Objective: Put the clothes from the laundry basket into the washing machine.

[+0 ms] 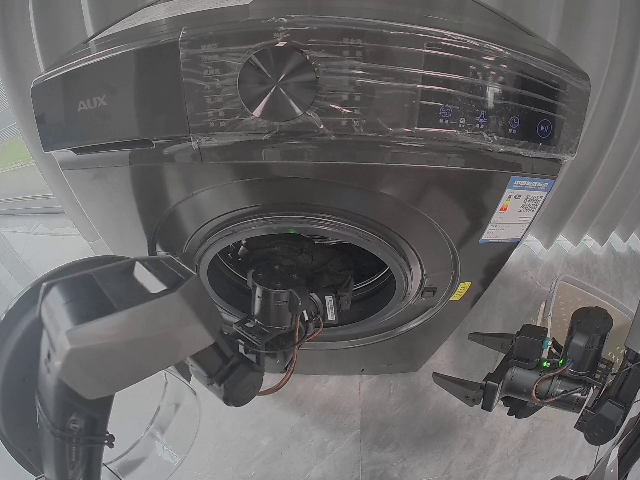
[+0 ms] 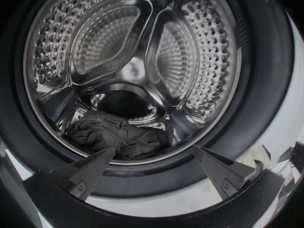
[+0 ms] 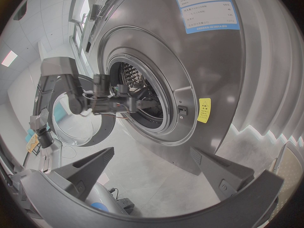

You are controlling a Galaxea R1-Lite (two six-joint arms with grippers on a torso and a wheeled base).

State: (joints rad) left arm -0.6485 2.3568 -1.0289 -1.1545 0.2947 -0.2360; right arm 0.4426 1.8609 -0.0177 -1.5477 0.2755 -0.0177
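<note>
The grey front-loading washing machine (image 1: 300, 168) stands with its round door (image 1: 20, 341) swung open to the left. My left gripper (image 2: 153, 148) is at the mouth of the drum (image 2: 133, 64), open and holding nothing. A bundle of dark clothes (image 2: 110, 135) lies on the drum's bottom just beyond its fingertips. My right gripper (image 1: 452, 356) hangs low to the right of the machine, open and empty, pointing toward the machine. Behind it stands the pale laundry basket (image 1: 567, 301), partly hidden by the arm; I cannot tell what lies inside.
Grey tiled floor (image 1: 373, 421) spreads in front of the machine. Pleated white curtains (image 1: 600, 188) hang behind and to the right. The open door (image 3: 79, 124) takes up the space left of the opening, close to my left arm (image 3: 95, 95).
</note>
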